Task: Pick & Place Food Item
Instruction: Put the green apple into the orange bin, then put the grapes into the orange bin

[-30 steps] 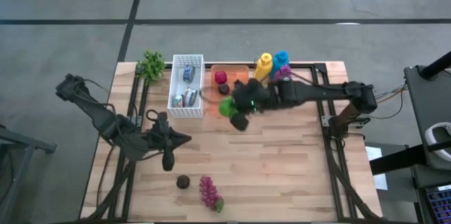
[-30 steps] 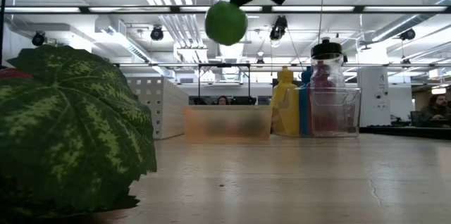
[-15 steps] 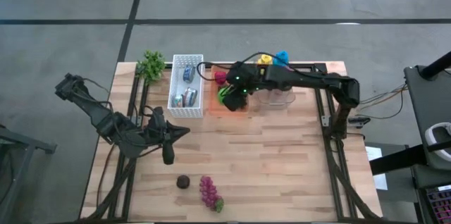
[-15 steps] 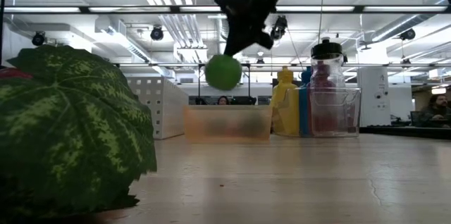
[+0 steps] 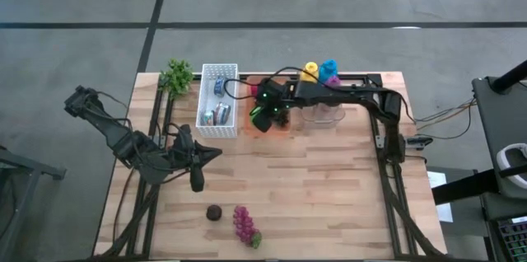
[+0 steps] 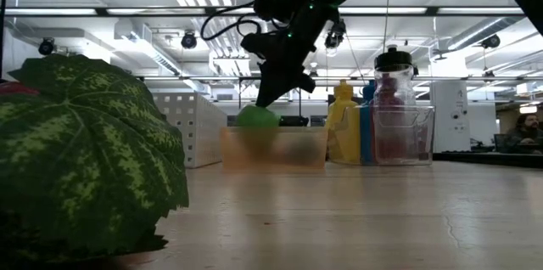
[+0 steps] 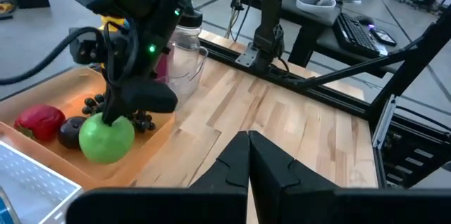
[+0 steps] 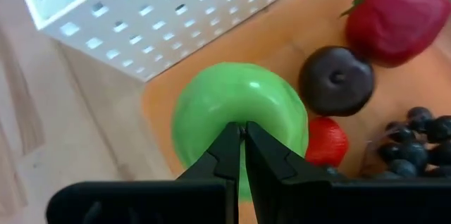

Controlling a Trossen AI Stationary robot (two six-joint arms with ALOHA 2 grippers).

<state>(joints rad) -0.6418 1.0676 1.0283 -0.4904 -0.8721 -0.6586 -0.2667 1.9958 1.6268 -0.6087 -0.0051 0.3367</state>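
Note:
A green apple hangs over the near left corner of the orange tray, with my right gripper shut on its top. In the low view the apple shows just above the tray's front wall. In the tray lie a red fruit, a dark plum, a small red piece and dark berries. My left gripper waits shut above the table's near left part, touching nothing. My right gripper pinches the apple's top between its two shut fingers, which come from above, slanting down toward the table's left. The fingertips hide what exactly they pinch. The apple hangs below them; whether it touches the tray floor I cannot tell.
A white perforated basket with cans stands left of the tray. Yellow and blue bottles and a clear jar stand to its right. A green plant is at the far left corner. Purple grapes and a dark fruit lie near the front edge.
My right gripper has swung toward the table's far left and sunk with the apple, from high above the boards beside the tray down to the tray's rim height. It stays shut on the apple.

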